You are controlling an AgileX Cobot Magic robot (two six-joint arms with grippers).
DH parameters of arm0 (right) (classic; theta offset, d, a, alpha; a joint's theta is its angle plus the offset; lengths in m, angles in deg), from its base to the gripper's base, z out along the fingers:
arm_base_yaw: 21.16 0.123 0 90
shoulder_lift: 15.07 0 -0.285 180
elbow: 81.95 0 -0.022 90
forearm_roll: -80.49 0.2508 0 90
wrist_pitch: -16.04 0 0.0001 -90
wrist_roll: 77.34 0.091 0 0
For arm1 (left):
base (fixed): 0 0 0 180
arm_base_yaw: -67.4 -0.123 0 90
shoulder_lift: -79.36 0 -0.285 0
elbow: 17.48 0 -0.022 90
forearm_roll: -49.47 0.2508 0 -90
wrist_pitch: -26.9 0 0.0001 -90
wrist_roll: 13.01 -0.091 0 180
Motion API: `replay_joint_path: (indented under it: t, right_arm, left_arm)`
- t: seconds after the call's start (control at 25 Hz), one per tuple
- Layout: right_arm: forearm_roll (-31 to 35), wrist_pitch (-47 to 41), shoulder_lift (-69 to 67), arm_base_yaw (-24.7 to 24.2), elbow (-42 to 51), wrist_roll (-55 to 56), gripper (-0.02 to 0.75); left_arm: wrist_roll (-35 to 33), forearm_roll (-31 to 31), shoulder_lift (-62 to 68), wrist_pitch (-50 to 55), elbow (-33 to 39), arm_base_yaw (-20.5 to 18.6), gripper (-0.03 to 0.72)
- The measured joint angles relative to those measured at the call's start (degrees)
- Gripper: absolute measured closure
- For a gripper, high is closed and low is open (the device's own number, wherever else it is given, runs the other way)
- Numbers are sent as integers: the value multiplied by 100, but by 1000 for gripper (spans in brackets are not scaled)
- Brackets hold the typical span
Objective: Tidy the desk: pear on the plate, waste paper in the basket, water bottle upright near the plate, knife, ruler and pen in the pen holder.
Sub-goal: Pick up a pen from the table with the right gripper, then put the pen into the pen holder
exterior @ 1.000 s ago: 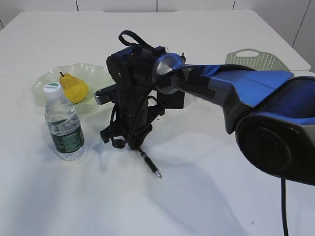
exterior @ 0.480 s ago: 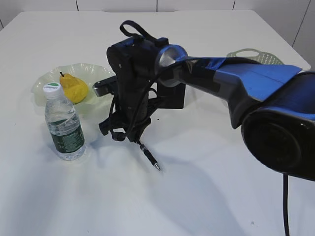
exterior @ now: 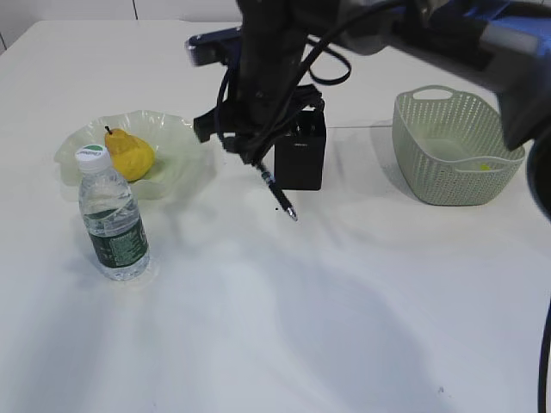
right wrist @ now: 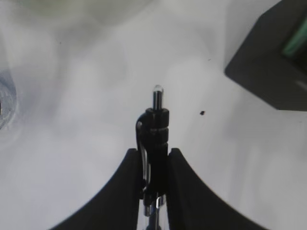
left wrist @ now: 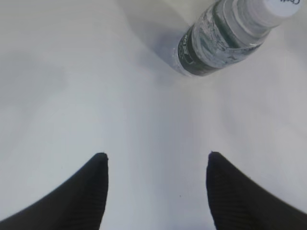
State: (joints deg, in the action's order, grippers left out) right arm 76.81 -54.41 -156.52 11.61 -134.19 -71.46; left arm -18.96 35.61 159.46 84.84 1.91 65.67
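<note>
Pen (right wrist: 154, 143) between right fingers (right wrist: 125, 187)

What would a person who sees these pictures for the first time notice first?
Most striking is the right claw, shut on a dark pen that hangs tilted in the air in front of the black pen holder. To the left, a yellow pear lies on the green plate, with the water bottle standing upright before it.
</note>
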Motion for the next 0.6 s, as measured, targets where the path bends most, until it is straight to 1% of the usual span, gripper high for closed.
replay_joint_path:
  t: [0.2,0.4,0.6]
  right_arm:
    - [49,-49,560,-481,0,-65,642]
    - [368,-92,1064,-986,0,-188,642]
    - [524,-124,1249,-1121,36,-273,642]
  left_arm:
    - [0,0,0,36,0,0,232]
    - [0,0,0,80,0,0,232]
    - [0,0,0,130,0,0,232]
